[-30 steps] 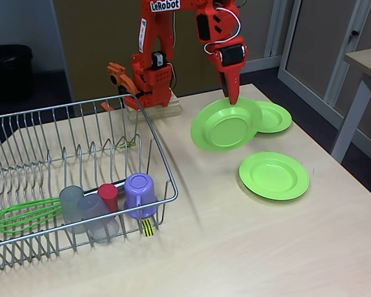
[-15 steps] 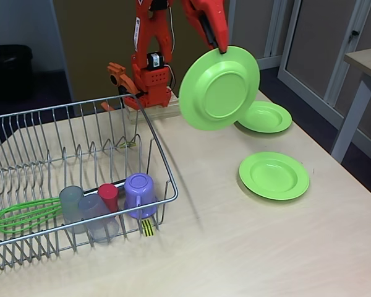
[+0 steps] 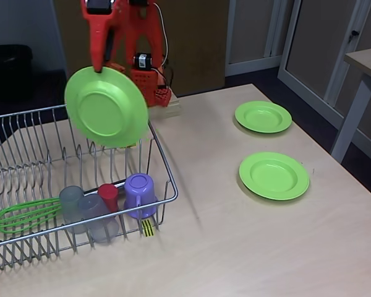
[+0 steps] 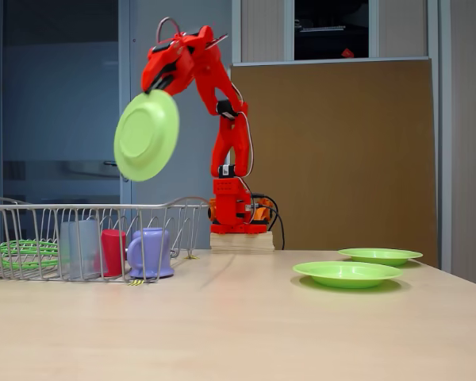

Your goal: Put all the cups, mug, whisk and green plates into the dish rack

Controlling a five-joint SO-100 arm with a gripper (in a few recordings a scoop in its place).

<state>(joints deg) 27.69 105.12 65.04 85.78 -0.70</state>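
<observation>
Silver wire forms the dish rack [image 3: 25,133], which is seen in the left half of both fixed views. At its lower left the whisk [image 3: 21,215] with green loops is laid flat. Beside it, to the right, three cups are counted: two grey cups [image 3: 71,203] [image 3: 93,210] and one red cup [image 3: 109,195], standing close together. Just right of them the purple mug [image 3: 140,192] is placed upside down, near the front edge. A yellow-black striped tag [image 3: 148,227] is stuck on the table by that edge; no readable writing is found on it.

Above the rack, in the upper left of the frame, one green plate [image 3: 106,106] is held in the air, tilted nearly upright, by the red gripper [image 3: 98,67], which is clenched on the top of its rim. No brand letters can be read on the arm.

On the right part of the wooden table [image 3: 247,241], two more green plates are lying flat and apart: a far plate [image 3: 263,116] and a near plate [image 3: 274,175]. Three green plates are counted in total.
</observation>
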